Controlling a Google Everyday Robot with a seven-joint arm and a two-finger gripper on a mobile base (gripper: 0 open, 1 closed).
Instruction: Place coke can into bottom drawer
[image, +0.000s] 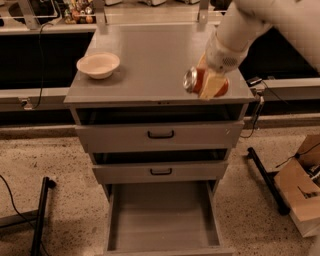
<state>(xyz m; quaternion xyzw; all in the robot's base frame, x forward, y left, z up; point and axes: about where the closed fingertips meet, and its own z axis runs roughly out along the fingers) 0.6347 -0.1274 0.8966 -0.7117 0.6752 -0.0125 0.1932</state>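
My gripper (211, 84) pinches the coke can (196, 80), tipped sideways, over the front right edge of the cabinet top (150, 60). I should clear the upper drawers (160, 135), then lower it gently into the open bottom drawer (162, 215).

At the matt grey cabinet top's (150, 60) front right, the gripper's (206, 81) seemingly plastic fingers (213, 85) clamp the glossy metal coke can (190, 80).

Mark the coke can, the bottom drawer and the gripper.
coke can (198, 80), camera view: red side just behind its silver top.
bottom drawer (162, 215), camera view: bare grey floor of the open tray.
gripper (209, 83), camera view: midway across its grip on the can, over the front right of the cabinet top (150, 60).
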